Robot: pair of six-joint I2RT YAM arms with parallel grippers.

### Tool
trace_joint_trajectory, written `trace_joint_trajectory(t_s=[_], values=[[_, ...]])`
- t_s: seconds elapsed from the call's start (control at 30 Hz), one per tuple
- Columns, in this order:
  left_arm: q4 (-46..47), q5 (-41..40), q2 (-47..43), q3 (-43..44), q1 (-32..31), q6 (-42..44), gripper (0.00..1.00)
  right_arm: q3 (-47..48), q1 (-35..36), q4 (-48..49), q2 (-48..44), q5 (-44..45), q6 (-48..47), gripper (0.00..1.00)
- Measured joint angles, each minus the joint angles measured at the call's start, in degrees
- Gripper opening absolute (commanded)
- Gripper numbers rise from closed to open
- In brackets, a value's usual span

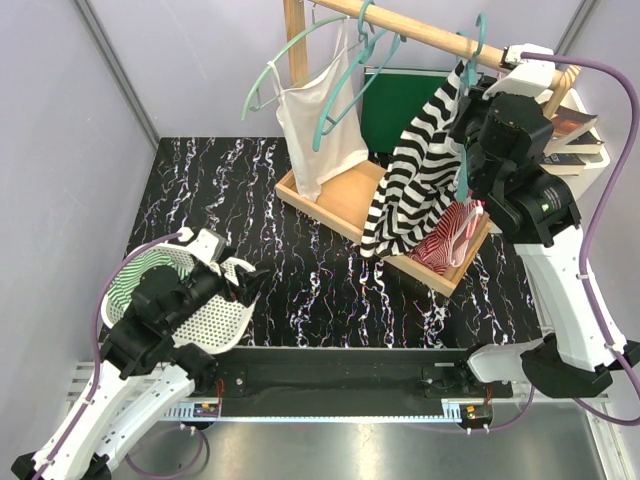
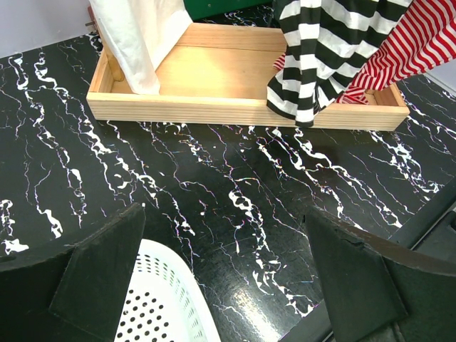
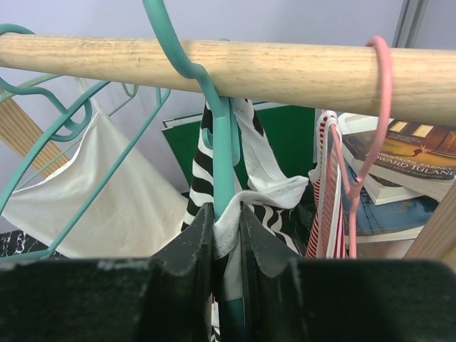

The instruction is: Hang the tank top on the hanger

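Observation:
The black-and-white striped tank top (image 1: pixel 425 170) hangs from a teal hanger (image 1: pixel 472 50) hooked over the wooden rail (image 1: pixel 420 35); its hem drapes over the wooden tray's front edge. My right gripper (image 1: pixel 468 120) is up at the rail, shut on the hanger's teal stem (image 3: pixel 222 149) together with the top's white strap (image 3: pixel 242 206). The striped cloth (image 3: pixel 199 178) shows behind the fingers. The top's lower part also shows in the left wrist view (image 2: pixel 328 50). My left gripper (image 1: pixel 240 285) is open and empty, low over a white basket, far from the top.
A plain white tank top (image 1: pixel 320 130) hangs on a pale green hanger at the rail's left. A pink hanger (image 3: pixel 370 142) holds a red-and-white striped garment (image 1: pixel 450 235). Wooden tray (image 2: pixel 235 110) stands below. White perforated basket (image 1: pixel 215 315) lies near left. Books (image 1: pixel 575 140) stacked at right.

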Motion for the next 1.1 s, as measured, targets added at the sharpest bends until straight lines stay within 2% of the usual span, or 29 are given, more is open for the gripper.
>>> trace_joint_trajectory(t_s=[0.33, 0.57, 0.7, 0.73, 0.8, 0.83, 0.93, 1.1], values=[[0.0, 0.15, 0.0, 0.0, 0.0, -0.15, 0.99, -8.72, -4.22, 0.04, -2.43, -1.16, 4.7, 0.0], [0.0, 0.2, 0.0, 0.0, 0.0, -0.57, 0.99, -12.17, -4.46, 2.49, -3.54, -1.31, 7.37, 0.0], [0.0, 0.2, 0.02, 0.0, 0.0, -0.59, 0.99, -13.42, -4.5, 3.02, -4.81, -1.7, 8.04, 0.26], [0.0, 0.2, 0.07, 0.0, 0.0, -0.61, 0.99, -13.62, -4.55, 3.02, -5.14, -2.14, 8.2, 0.39], [0.0, 0.17, 0.15, 0.0, 0.0, -0.63, 0.99, -14.03, -4.61, 3.08, -5.81, -2.91, 8.63, 0.51], [0.0, 0.2, 0.22, 0.0, 0.0, -0.63, 0.99, -14.29, -4.63, 3.04, -6.16, -3.34, 8.74, 0.64], [0.0, 0.17, 0.42, 0.0, 0.0, -0.81, 0.99, -15.87, -4.68, 3.04, -7.89, -4.63, 8.94, 0.78], [-0.02, 0.15, 0.94, 0.0, 0.02, -0.83, 0.99, -18.34, -4.72, 3.08, -11.28, -6.6, 8.83, 0.93]])
